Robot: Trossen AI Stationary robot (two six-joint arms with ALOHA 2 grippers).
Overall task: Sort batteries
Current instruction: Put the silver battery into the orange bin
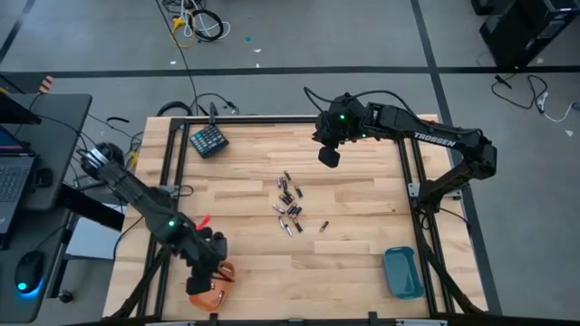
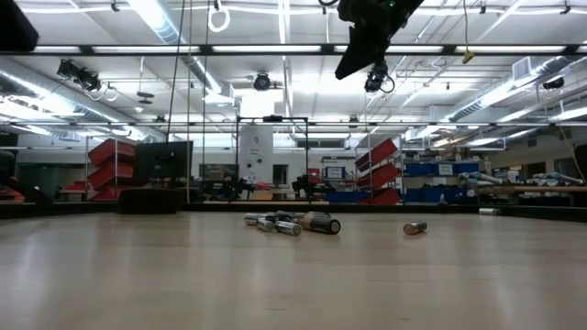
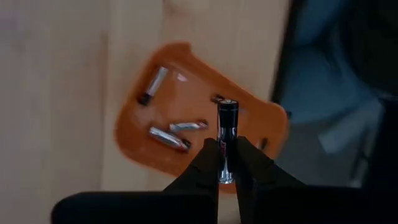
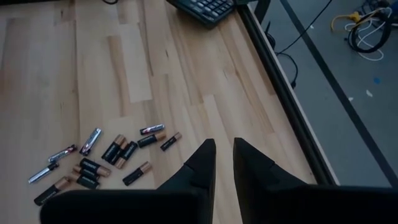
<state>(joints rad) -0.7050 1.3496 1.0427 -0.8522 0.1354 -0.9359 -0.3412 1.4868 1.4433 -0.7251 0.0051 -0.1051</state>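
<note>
The left gripper [image 3: 227, 163] has its fingers [image 3: 208, 163] pinched on one dark battery [image 3: 226, 134], upright above the orange tray [image 3: 140, 121], where about five batteries [image 3: 168, 137] lie below and beside the fingers. The right gripper [image 4: 224, 163], fingers narrow and holding nothing, hangs above the wooden surface [image 4: 56, 74], with a cluster of about thirteen loose batteries [image 4: 115, 158] below and to one side.

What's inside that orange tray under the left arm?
The orange tray holds about five batteries lying loose. The left gripper holds a dark battery upright above it, hiding part of the tray floor and part of one of them.
</note>
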